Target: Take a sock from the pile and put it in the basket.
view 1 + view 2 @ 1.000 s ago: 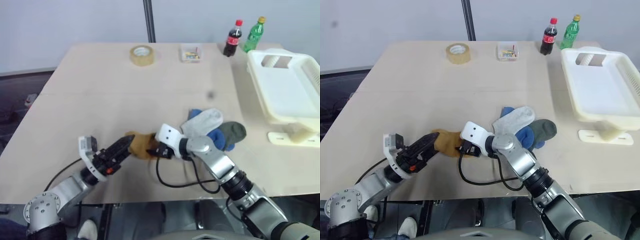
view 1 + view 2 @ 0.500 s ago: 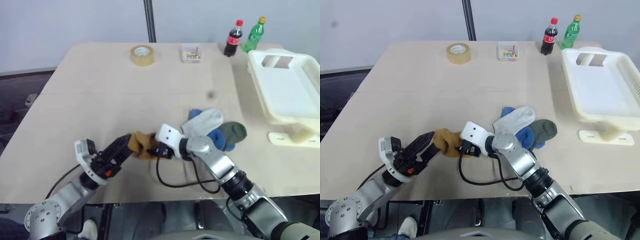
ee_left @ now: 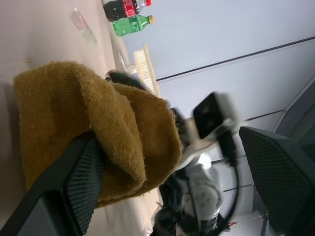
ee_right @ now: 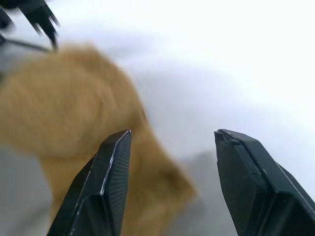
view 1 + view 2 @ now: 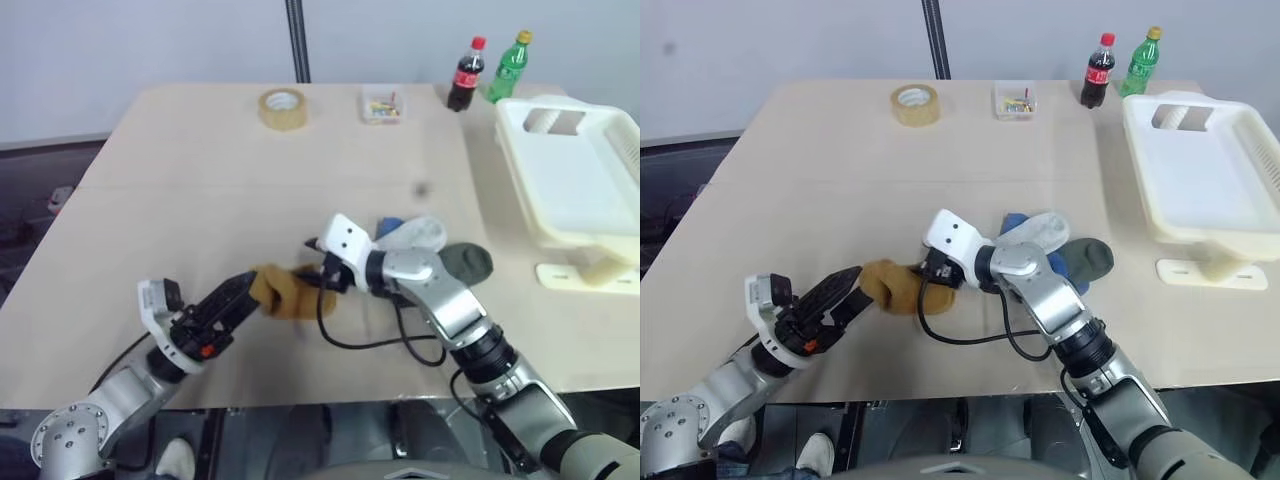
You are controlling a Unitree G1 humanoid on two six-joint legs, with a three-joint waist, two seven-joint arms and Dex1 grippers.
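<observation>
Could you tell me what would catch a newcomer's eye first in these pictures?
Probably the mustard-yellow sock near the table's front edge, with the left end effector and the right end effector meeting at it from either side, both open. Next, the large white basket at the table's right edge.

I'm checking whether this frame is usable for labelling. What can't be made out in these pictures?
- Contents of the small clear box: too small in the eye views.
- Basket: its far side is cut off by the picture edge.
- Blue sock: mostly hidden under the grey sock and the right arm.
- Mustard sock: blurred in the right wrist view.
</observation>
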